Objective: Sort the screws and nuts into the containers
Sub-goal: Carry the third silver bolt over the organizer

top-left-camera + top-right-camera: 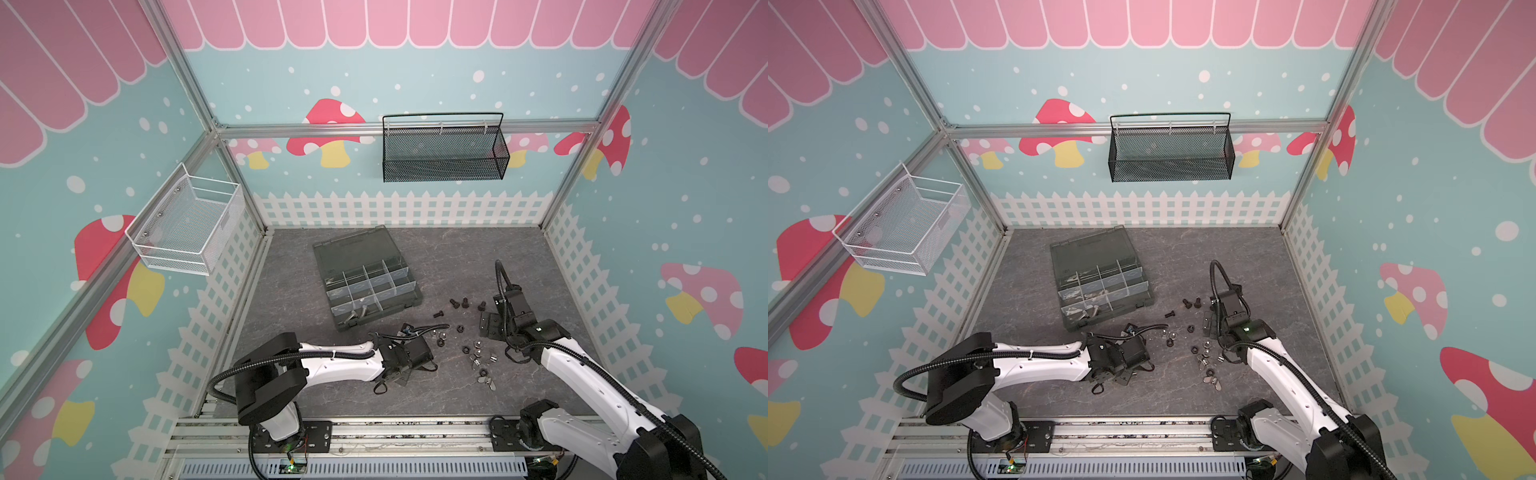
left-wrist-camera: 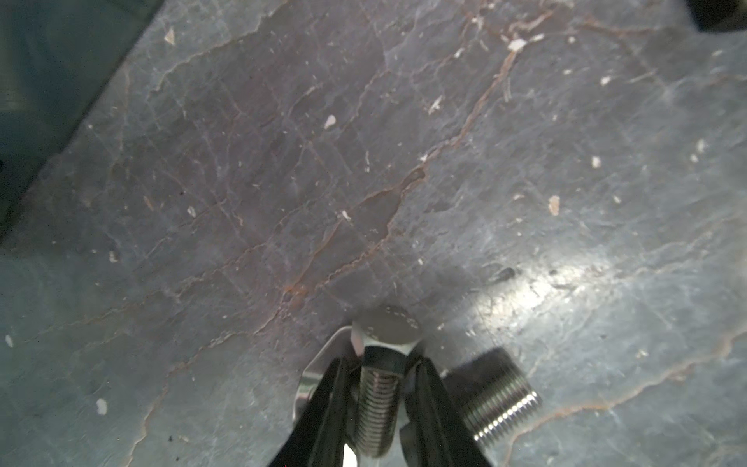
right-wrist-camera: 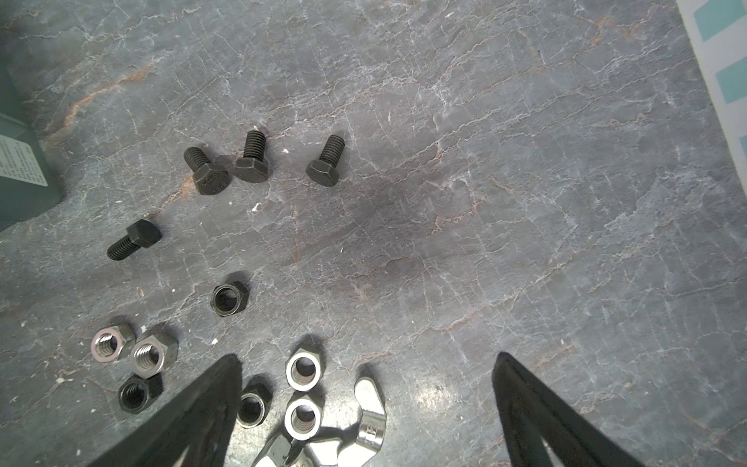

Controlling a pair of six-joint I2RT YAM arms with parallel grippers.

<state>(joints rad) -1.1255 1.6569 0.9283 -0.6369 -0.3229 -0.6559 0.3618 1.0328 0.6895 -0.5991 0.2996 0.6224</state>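
In the left wrist view my left gripper [image 2: 380,366] is part open around the threaded shank of a silver hex-head screw [image 2: 378,400]. A second silver screw [image 2: 499,398] lies on the table beside it. My right gripper [image 3: 366,360] stands open, low over the loose nuts, with nothing between its fingers. Silver nuts [image 3: 303,370], black nuts [image 3: 228,299] and a wing nut [image 3: 370,418] lie there. Several black screws [image 3: 252,159] lie further out. The dark-grey organizer [image 1: 409,296], lid open, sits behind both arms in both top views. Silver screws [image 1: 357,314] lie in a near compartment.
A white wire basket [image 1: 187,224] hangs on the left wall and a black mesh basket [image 1: 444,149] on the back wall. Loose black screws [image 1: 465,303] and nuts [image 1: 478,353] lie between the two arms. The aluminium rail [image 1: 374,432] runs along the table's front edge.
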